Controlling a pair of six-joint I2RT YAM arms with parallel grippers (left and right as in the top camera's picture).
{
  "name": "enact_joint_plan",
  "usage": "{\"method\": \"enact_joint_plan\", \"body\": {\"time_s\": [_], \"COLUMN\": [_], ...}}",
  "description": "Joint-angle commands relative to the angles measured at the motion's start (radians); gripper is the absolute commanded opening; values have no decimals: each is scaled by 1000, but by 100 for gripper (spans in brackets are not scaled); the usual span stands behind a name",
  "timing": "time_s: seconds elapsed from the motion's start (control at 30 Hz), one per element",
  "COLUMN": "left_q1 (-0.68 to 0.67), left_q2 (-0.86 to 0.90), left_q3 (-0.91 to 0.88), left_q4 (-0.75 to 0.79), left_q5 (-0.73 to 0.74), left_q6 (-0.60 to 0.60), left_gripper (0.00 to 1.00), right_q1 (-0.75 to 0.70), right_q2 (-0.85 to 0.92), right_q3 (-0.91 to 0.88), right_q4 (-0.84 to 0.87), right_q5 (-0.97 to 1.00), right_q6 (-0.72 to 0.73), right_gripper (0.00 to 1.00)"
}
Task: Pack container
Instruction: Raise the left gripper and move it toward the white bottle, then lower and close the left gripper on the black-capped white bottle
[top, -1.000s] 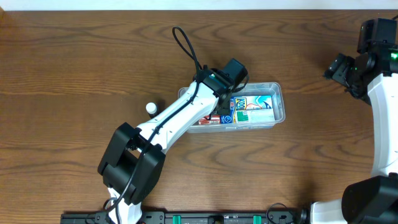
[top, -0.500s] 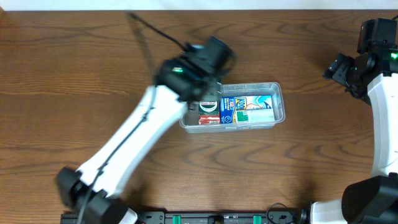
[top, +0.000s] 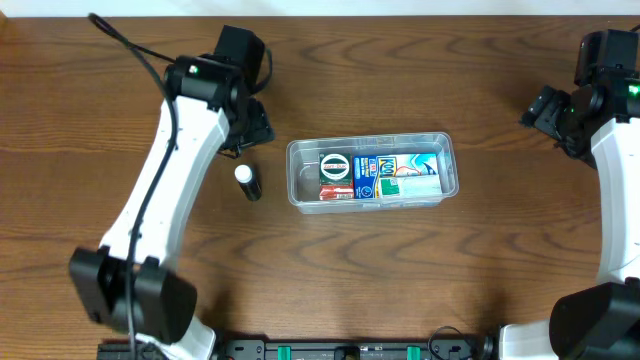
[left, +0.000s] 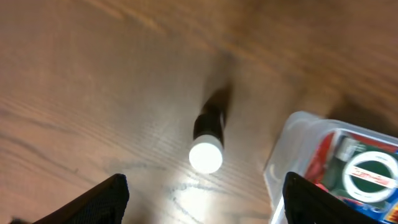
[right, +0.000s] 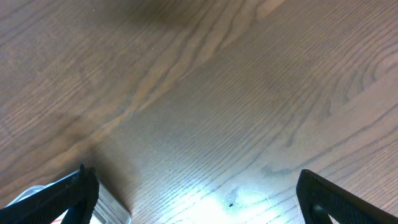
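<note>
The clear plastic container (top: 296, 160) lies mid-table and holds a red packet with a round green-and-white item on it, and a blue and green packet. Its corner shows in the left wrist view (left: 292, 134). A small black tube with a white cap (top: 247, 182) stands on the table left of the container; in the left wrist view (left: 208, 134) it lies ahead of the fingers. My left gripper (top: 252, 128) is open and empty, above the tube's far side. My right gripper (top: 548, 112) is open and empty at the far right.
The left arm's black cable (top: 140, 50) loops over the table's far left. The right arm's base (top: 600, 320) stands at the right edge. The container's corner shows at the lower left of the right wrist view (right: 106, 208).
My left gripper has swung up out of the container and moved left and back, over the black tube. The right arm has not moved.
</note>
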Motion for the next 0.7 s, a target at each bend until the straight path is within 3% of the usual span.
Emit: {"method": "enact_joint_plan", "body": {"time_s": [0.0, 0.27, 0.67], "left_q1": [22, 32, 32], "left_q2": [47, 84, 84], "left_q3": [-23, -117, -314], "left_q4": [-8, 29, 216], "left_q5": [71, 88, 154], "left_q6": [8, -18, -25], "left_gripper": [80, 80, 75], "right_q1": [0, 0, 0], "right_q2": [1, 1, 1], "right_q3": [2, 2, 2], "right_q4": [-1, -1, -1], "right_q5": [8, 8, 8], "right_q6": [-4, -4, -4], "right_gripper": [99, 99, 99]}}
